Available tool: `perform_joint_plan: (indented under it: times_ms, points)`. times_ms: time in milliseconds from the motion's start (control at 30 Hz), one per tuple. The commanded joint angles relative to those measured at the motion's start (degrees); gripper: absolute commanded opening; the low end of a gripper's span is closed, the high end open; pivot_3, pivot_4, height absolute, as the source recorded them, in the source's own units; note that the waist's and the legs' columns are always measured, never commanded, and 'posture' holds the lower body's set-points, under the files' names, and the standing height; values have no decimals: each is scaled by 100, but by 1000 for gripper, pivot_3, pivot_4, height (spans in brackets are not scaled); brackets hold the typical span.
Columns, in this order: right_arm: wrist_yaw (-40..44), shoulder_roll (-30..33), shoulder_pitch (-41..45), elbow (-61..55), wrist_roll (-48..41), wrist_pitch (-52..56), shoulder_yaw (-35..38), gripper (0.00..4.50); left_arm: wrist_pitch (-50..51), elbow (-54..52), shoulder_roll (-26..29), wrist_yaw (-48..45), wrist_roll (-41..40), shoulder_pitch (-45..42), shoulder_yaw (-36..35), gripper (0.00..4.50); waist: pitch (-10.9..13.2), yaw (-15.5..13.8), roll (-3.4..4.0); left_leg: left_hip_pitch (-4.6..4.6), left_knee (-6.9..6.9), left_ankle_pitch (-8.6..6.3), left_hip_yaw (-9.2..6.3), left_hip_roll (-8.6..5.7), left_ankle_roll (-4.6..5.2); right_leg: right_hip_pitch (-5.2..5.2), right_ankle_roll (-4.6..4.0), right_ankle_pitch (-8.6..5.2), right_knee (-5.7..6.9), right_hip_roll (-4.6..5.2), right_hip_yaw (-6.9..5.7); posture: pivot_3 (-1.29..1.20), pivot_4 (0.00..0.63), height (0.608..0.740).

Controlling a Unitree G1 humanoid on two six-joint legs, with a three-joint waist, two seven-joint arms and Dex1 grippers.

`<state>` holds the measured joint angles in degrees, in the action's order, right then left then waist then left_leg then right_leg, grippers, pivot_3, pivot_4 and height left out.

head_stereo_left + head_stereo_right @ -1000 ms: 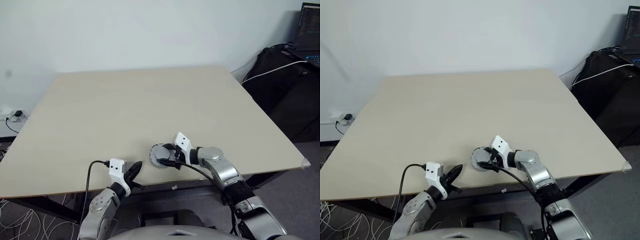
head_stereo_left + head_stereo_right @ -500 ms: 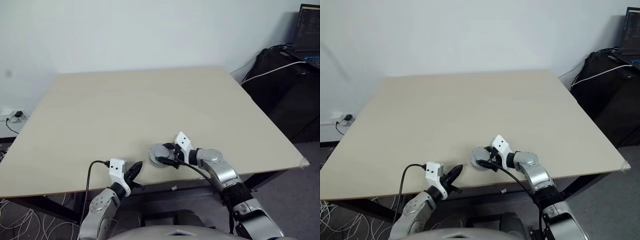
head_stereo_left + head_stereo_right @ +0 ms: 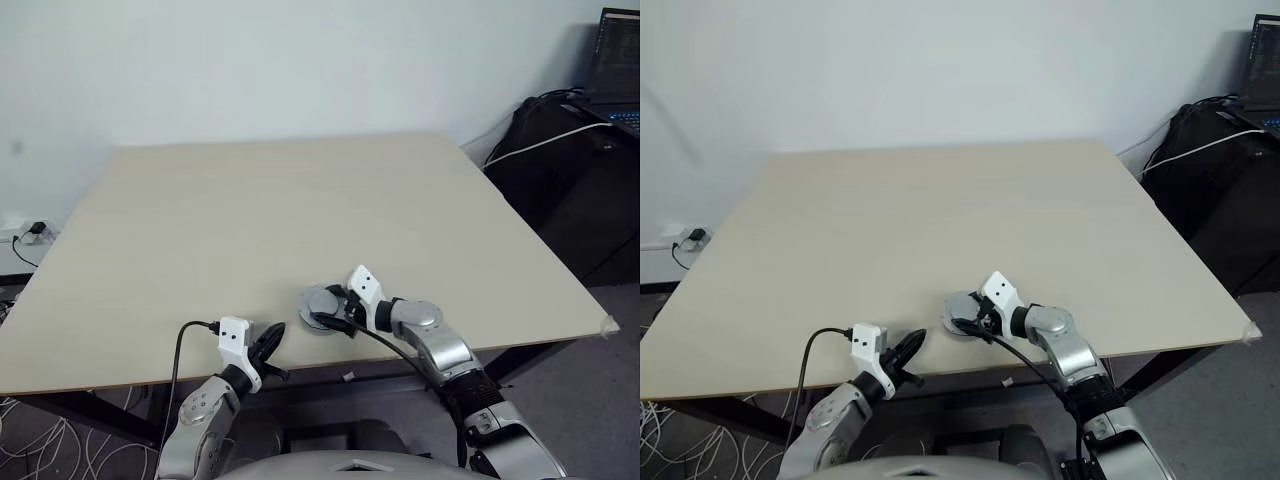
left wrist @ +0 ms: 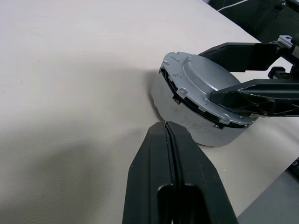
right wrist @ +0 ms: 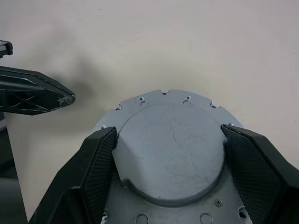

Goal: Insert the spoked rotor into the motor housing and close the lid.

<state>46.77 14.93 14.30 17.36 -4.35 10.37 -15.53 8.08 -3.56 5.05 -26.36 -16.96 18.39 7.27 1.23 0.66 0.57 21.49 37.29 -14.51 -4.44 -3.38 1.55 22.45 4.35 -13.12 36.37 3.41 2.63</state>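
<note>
The lid (image 3: 318, 303) is a round silvery-grey disc, smooth side up, lying on the motor housing near the table's front edge. My right gripper (image 3: 323, 309) is shut on the lid (image 5: 170, 154), one black finger (image 5: 98, 158) against each side of its raised centre. A dark band shows under the lid's edge (image 4: 205, 88), above the side of the motor housing. The spoked rotor is hidden. My left gripper (image 3: 270, 340) is shut and empty, a short way to the left of the lid, its fingertips (image 4: 166, 127) pointing at it.
The table's front edge (image 3: 200, 378) runs just under both grippers. Black bags (image 3: 570, 150) and a laptop (image 3: 618, 50) stand off the table's right side. Cables (image 3: 40, 450) lie on the floor at the left.
My right gripper has turned slightly with the lid in it, nudging the lid a little. The left gripper has kept still.
</note>
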Motion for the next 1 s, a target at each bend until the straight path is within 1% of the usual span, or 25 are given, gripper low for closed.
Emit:
perform_joint_plan:
  times_ms: [33, 400, 733, 1000]
  points:
    - [-87, -8, 87, -46, 46, -31, 19, 3286, -104, -138, -17, -53, -67, -71, -28, 0, 0, -1, 0, 0, 0, 2, 0, 0, 3, 0, 0, 0, 0, 0, 0, 0, 0, 740]
    - [35, 186, 215, -11, 166, 418, -143, 3286, -167, -31, -45, -84, -64, -86, -49, 0, -3, -2, 0, -4, 1, 2, 0, 0, 3, -5, 0, 0, 0, 1, 0, 0, 0, 740]
    - [2, 258, 284, 50, 247, 462, -194, 3286, -267, 95, -74, -119, -62, -99, -76, 0, -4, -2, -1, -5, 2, 1, 0, 0, 0, -7, 2, 1, 0, 2, -1, 0, 0, 740]
    - [155, 388, 267, 53, 284, 400, -306, 3286, -241, 52, -76, -121, -63, -90, -80, 0, -5, -5, 1, -5, 2, 0, 0, -1, 0, -9, 3, 1, -1, 4, -2, 0, 0, 740]
